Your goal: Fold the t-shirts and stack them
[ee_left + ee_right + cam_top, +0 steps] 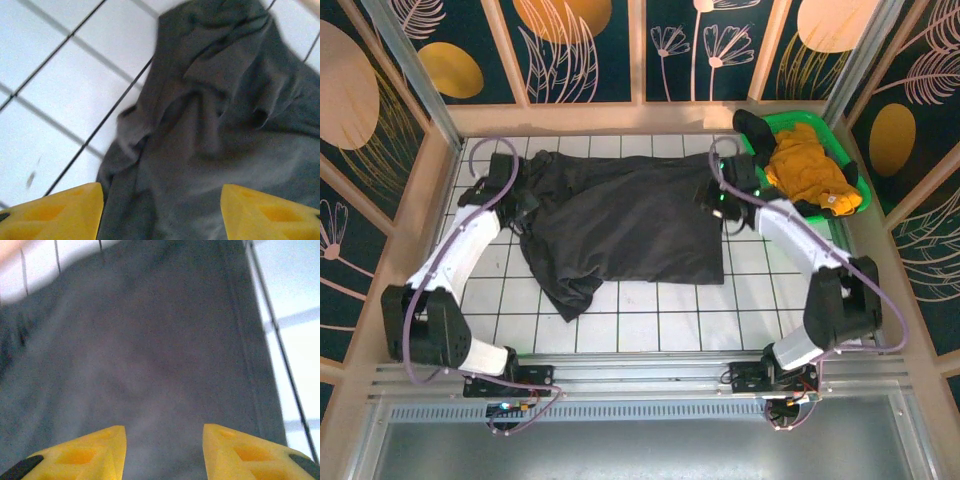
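Observation:
A dark charcoal t-shirt (625, 220) lies spread on the white tiled table (650, 310), rumpled along its left side and lower left corner. My left gripper (525, 205) hovers open over the shirt's crumpled left edge (210, 115), its yellow fingers (55, 212) wide apart with cloth below them. My right gripper (715, 200) is open above the shirt's right edge, its yellow fingertips (245, 450) apart over flat cloth (150, 350). A mustard yellow t-shirt (810, 170) lies bunched in the green tray (810, 122) at the back right.
A dark cloth (755, 130) also sits in the tray beside the yellow shirt. Wooden walls with patterned panels enclose the table on three sides. Bare tiles run along the front between the arm bases.

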### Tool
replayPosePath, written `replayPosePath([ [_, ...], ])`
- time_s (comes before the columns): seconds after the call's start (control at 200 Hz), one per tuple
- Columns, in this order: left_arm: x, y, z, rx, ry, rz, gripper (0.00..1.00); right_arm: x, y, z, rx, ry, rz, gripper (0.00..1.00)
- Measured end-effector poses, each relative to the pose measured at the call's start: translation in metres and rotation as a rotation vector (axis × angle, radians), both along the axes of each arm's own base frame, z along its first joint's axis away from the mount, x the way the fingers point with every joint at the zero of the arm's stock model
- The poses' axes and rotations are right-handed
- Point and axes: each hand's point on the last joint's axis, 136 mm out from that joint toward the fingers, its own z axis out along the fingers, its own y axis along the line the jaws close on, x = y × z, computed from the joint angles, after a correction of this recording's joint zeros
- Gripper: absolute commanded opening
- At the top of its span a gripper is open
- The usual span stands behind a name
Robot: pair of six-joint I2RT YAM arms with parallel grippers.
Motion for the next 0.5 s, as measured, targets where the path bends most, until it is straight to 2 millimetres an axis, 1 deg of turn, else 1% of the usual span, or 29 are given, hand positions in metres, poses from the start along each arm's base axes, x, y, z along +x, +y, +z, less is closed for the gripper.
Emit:
replayPosePath([
  [0.08, -0.018, 0.001, -0.015, -0.012, 0.047, 0.014, 0.61, -0.045, -0.001, -0.029, -0.051, 0.087, 0.030, 0.48],
  [0.14, -0.022, 0.002, -0.018, -0.012, 0.061, 0.018, 0.61, -0.074, -0.010, -0.051, -0.090, 0.162, 0.031, 0.51],
  [0.205, -0.021, 0.002, -0.016, -0.013, 0.056, 0.020, 0.61, -0.097, -0.021, -0.071, -0.123, 0.236, 0.026, 0.53],
  [0.24, -0.020, 0.002, -0.015, -0.014, 0.053, 0.020, 0.61, -0.106, -0.025, -0.080, -0.137, 0.270, 0.023, 0.53],
  [0.295, -0.018, 0.001, -0.013, -0.015, 0.046, 0.020, 0.60, -0.117, -0.030, -0.091, -0.154, 0.313, 0.023, 0.54],
  [0.35, -0.015, 0.001, -0.009, -0.018, 0.037, 0.019, 0.60, -0.123, -0.033, -0.099, -0.164, 0.344, 0.019, 0.53],
  [0.5, -0.008, -0.001, -0.003, -0.022, 0.021, 0.018, 0.60, -0.122, -0.033, -0.117, -0.176, 0.391, -0.002, 0.46],
])
